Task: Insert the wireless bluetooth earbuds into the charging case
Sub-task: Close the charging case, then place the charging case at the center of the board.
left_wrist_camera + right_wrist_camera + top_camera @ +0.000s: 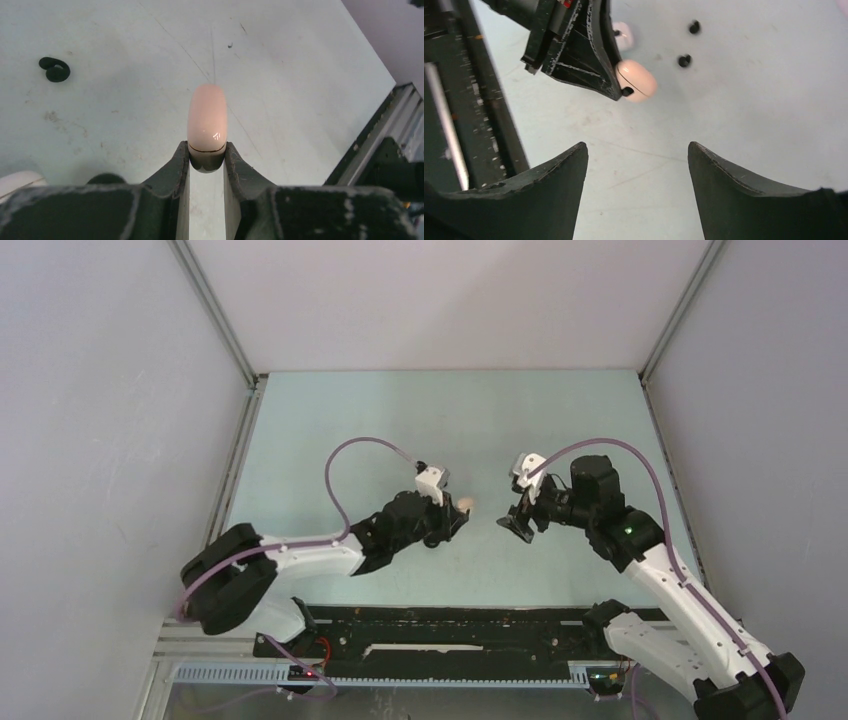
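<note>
earbuds of the black pair (684, 61) lie loose on the worktop (749, 125), near each other and close to the left arm. the left jaws are clamped on one end of the pink charging case (207, 117), whose lid seam looks shut. the right jaws stand wide apart, holding nothing, facing that case. each bud looks tiny, light, hard and slick, likely to squirt out of a pinch. it is best taken gently across its rounded body.

Soft even light, glare on charging case (206, 117)
</note>
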Controlling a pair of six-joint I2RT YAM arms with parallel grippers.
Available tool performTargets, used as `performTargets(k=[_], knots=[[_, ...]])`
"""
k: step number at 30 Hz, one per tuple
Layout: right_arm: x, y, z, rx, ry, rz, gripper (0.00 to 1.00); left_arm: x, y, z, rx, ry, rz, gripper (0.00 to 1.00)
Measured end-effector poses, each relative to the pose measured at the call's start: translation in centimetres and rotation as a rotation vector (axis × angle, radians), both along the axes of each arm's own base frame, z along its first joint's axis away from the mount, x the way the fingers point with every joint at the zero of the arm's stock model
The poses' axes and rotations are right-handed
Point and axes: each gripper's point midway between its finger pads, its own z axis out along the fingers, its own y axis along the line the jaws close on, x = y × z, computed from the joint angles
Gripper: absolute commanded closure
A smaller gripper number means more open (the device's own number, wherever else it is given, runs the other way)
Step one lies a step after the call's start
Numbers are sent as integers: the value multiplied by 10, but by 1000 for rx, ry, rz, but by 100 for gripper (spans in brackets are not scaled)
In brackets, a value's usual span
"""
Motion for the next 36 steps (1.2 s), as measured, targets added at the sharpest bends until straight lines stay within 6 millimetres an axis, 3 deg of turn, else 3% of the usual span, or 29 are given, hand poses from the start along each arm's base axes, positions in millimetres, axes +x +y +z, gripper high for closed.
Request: performTargets(k=[8, 17, 21, 28, 36], knots=[[43, -37, 2, -2, -9, -278, 24, 46, -50, -20, -12, 252, -1, 80], [56, -50, 2, -9, -22, -355, 24, 45, -84, -70, -12, 499, -67, 74], [58, -51, -2, -19, -11, -361, 24, 39, -81, -88, 6, 584, -55, 66], [60, -51, -10, -34, 10, -361, 24, 41, -69, -96, 29, 630, -26, 49], [62, -51, -17, -48, 27, -363, 24, 38, -49, -92, 71, 629, 14, 46]])
